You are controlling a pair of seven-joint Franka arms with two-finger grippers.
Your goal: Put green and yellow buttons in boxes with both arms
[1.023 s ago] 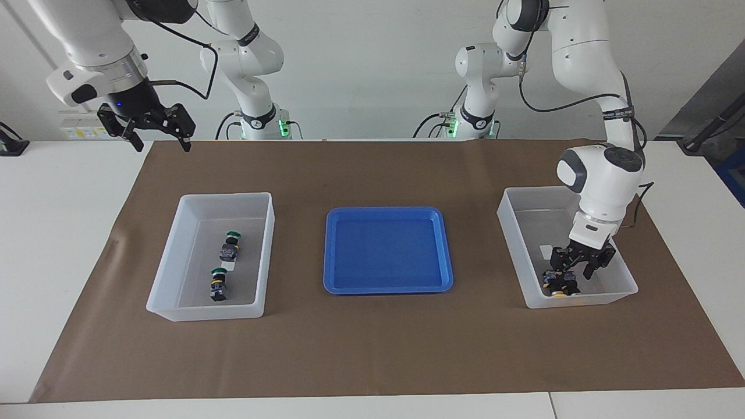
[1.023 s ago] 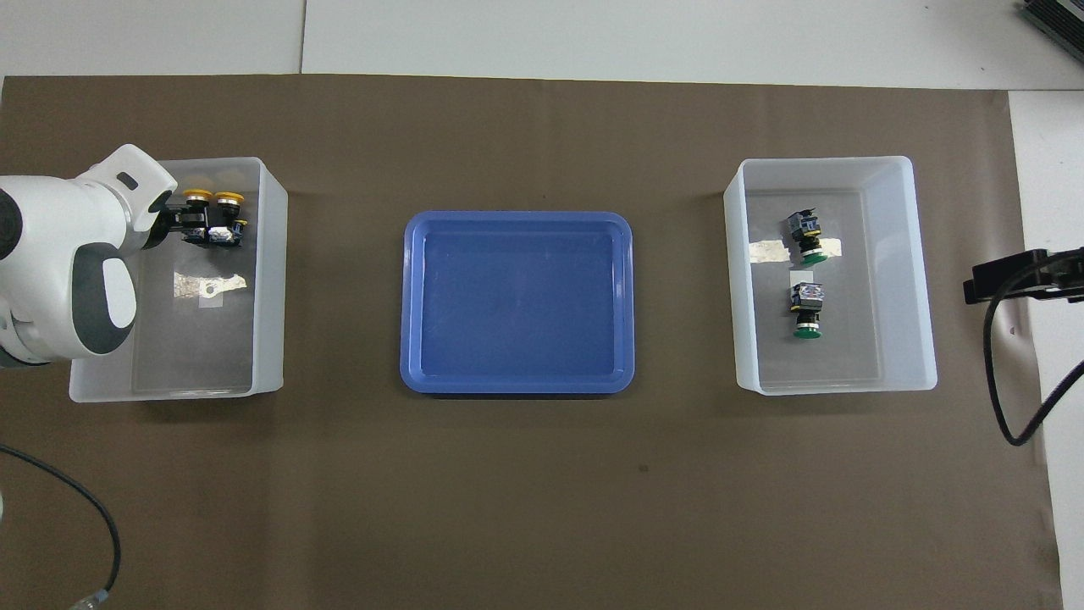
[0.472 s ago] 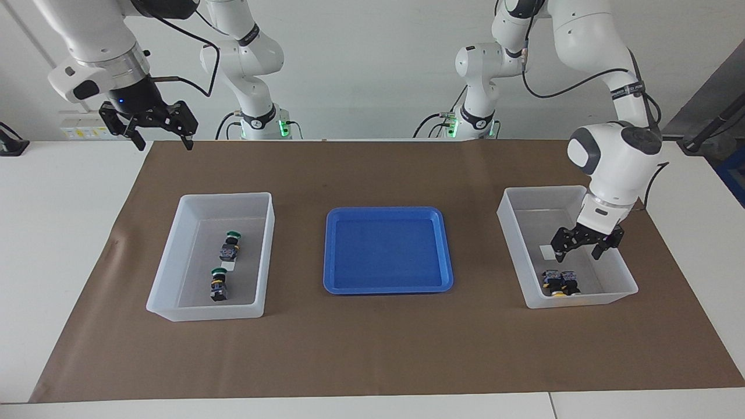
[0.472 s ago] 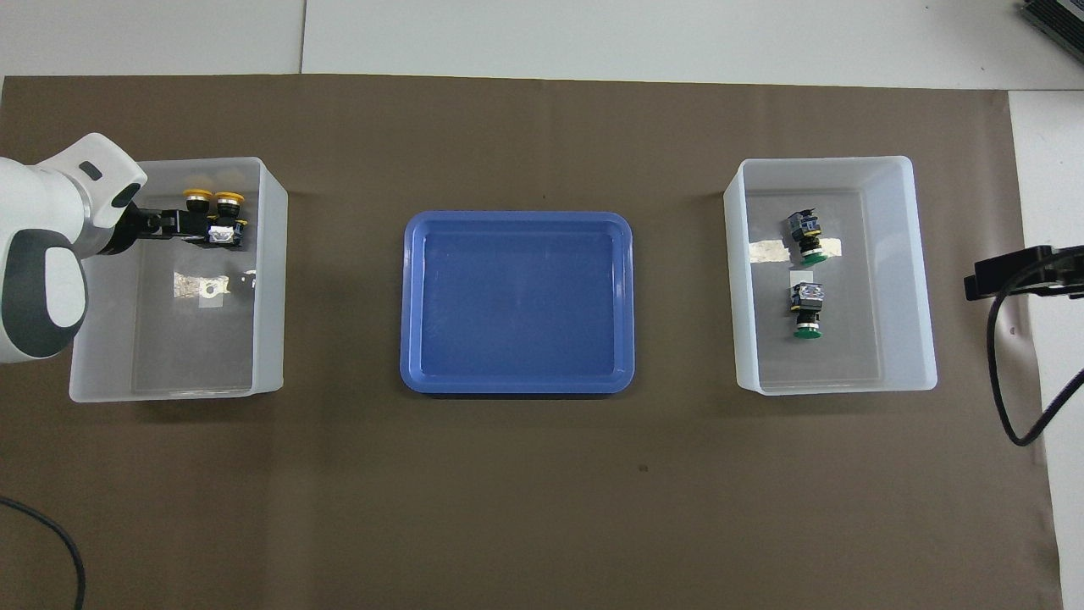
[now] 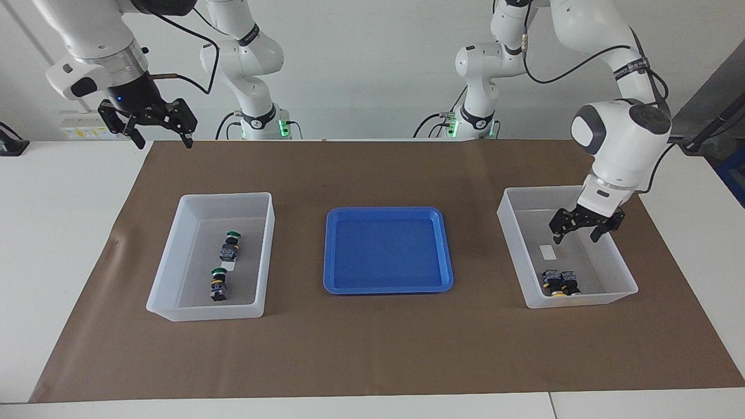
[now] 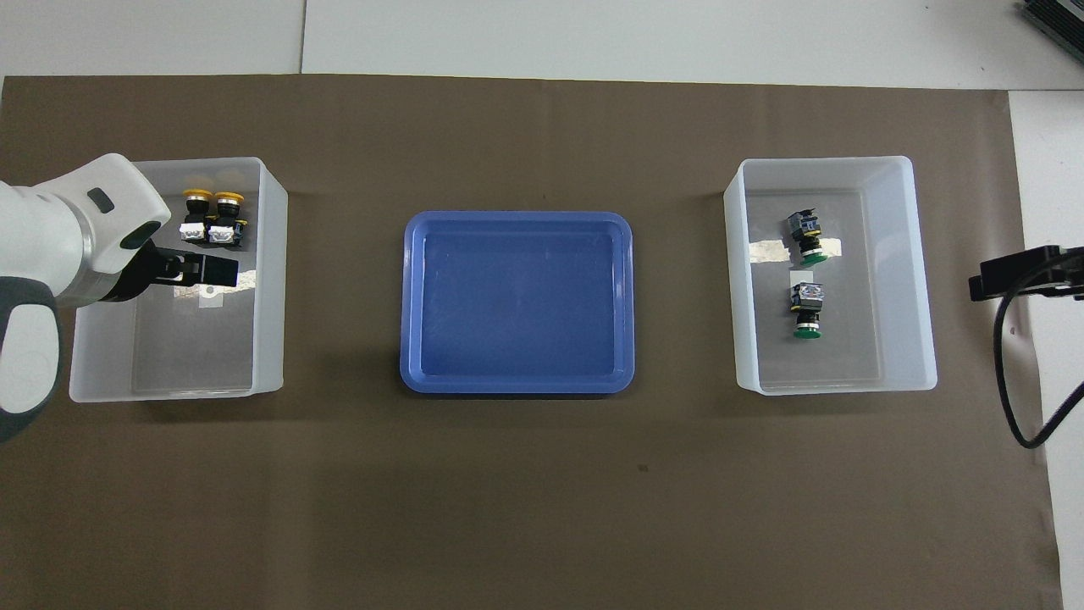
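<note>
Sorting all but done on the bench [image 5: 372, 361]: two yellow buttons [image 5: 560, 282] side by side in the box [image 5: 605, 294] at the left arm's end, two green buttons [image 5: 224, 266] in the box [image 5: 169, 273] at the right arm's end, blue tray [image 5: 387, 285] bare between. Left claw [image 5: 585, 224] released, empty, hanging over its box. Right claw [image 5: 154, 125] spread, empty, above the bench corner at its own end. Likely next: lifting the left arm clear and parking both.
</note>
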